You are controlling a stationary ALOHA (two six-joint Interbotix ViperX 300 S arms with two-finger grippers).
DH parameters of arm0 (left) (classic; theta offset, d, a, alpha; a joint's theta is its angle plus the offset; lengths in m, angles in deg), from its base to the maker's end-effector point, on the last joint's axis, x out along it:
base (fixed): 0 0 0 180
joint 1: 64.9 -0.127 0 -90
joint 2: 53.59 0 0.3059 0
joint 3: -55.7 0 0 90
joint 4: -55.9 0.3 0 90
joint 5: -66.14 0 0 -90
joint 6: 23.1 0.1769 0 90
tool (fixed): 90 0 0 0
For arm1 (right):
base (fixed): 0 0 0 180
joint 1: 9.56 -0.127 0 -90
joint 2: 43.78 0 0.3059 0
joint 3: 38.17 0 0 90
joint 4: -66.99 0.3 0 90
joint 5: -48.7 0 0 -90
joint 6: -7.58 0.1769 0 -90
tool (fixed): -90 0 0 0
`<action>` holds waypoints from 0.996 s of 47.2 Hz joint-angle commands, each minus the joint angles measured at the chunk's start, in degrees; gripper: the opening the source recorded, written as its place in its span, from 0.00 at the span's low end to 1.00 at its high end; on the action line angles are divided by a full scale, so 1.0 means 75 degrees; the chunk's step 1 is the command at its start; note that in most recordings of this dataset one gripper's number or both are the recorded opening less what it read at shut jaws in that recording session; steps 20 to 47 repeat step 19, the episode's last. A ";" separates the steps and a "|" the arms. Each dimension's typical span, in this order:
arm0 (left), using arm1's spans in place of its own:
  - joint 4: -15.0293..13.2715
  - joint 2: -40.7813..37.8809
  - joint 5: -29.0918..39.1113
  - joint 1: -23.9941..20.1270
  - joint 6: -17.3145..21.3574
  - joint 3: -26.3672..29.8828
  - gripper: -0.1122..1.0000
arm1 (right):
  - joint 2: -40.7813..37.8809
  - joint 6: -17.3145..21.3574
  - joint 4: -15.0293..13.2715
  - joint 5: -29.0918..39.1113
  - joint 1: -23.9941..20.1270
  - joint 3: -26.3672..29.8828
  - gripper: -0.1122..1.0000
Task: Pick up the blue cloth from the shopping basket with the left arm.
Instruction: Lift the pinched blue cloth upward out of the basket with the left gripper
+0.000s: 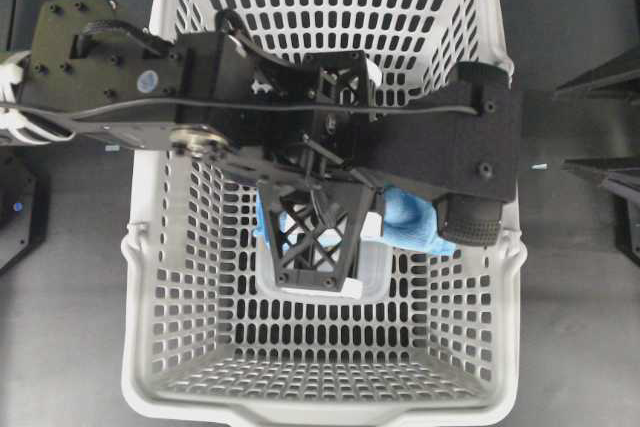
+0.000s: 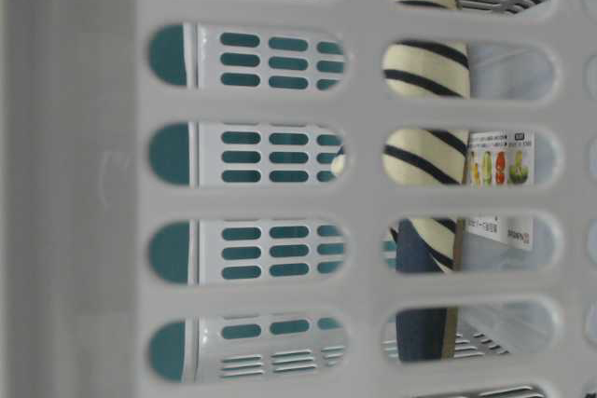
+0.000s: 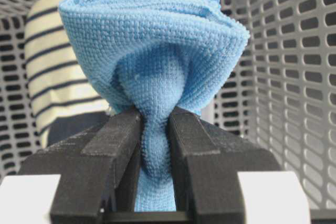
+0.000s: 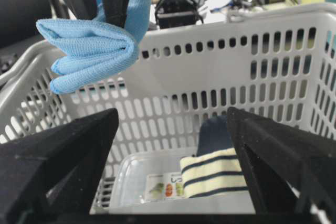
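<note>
My left gripper (image 3: pixel 155 135) is shut on the blue cloth (image 3: pixel 157 40), which is pinched at its middle and bunches out beyond the jaws. In the overhead view the left gripper (image 1: pixel 343 230) hangs over the middle of the grey shopping basket (image 1: pixel 200 277), and the cloth (image 1: pixel 415 222) sticks out to the right of the lattice finger. In the right wrist view the cloth (image 4: pixel 94 45) hangs clear of the basket floor, about level with the far rim (image 4: pixel 220 22). My right gripper (image 4: pixel 173 145) is open and empty, outside the basket's right wall (image 1: pixel 560 127).
A navy-and-cream striped slipper (image 4: pixel 215 174) leans inside the basket, and also shows in the left wrist view (image 3: pixel 58 66). Beside the slipper a clear plastic container (image 4: pixel 136 174) with a printed label lies on the basket floor (image 1: pixel 370 272). The slotted walls (image 3: pixel 294 77) stand below the left gripper.
</note>
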 commanded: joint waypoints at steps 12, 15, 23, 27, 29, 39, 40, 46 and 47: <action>0.0035 0.0141 -0.0047 0.0012 -0.0023 0.0105 0.23 | -0.0012 -0.0012 -0.0012 -0.0070 -0.0012 0.0047 0.82; 0.0023 0.0141 -0.0047 0.0012 -0.0023 0.0105 0.23 | 0.0000 -0.0012 -0.0012 -0.0070 -0.0012 0.0047 0.82; 0.0023 0.0141 -0.0047 0.0023 -0.0023 0.0105 0.23 | 0.0000 0.0000 -0.0012 -0.0082 0.0000 0.0047 0.82; 0.0023 0.0141 -0.0047 0.0023 -0.0023 0.0105 0.23 | 0.0000 0.0000 -0.0012 -0.0082 0.0000 0.0047 0.82; 0.0023 0.0141 -0.0047 0.0023 -0.0023 0.0105 0.23 | 0.0000 0.0000 -0.0012 -0.0082 0.0000 0.0047 0.82; 0.0023 0.0141 -0.0047 0.0023 -0.0023 0.0105 0.23 | 0.0000 0.0000 -0.0012 -0.0082 0.0000 0.0047 0.82; 0.0023 0.0141 -0.0047 0.0023 -0.0023 0.0105 0.23 | 0.0000 0.0000 -0.0012 -0.0082 0.0000 0.0047 0.82; 0.0023 0.0141 -0.0047 0.0023 -0.0023 0.0105 0.23 | 0.0000 0.0000 -0.0012 -0.0082 0.0000 0.0047 0.82; 0.0023 0.0141 -0.0047 0.0023 -0.0023 0.0105 0.23 | 0.0000 0.0000 -0.0012 -0.0082 0.0000 0.0047 0.82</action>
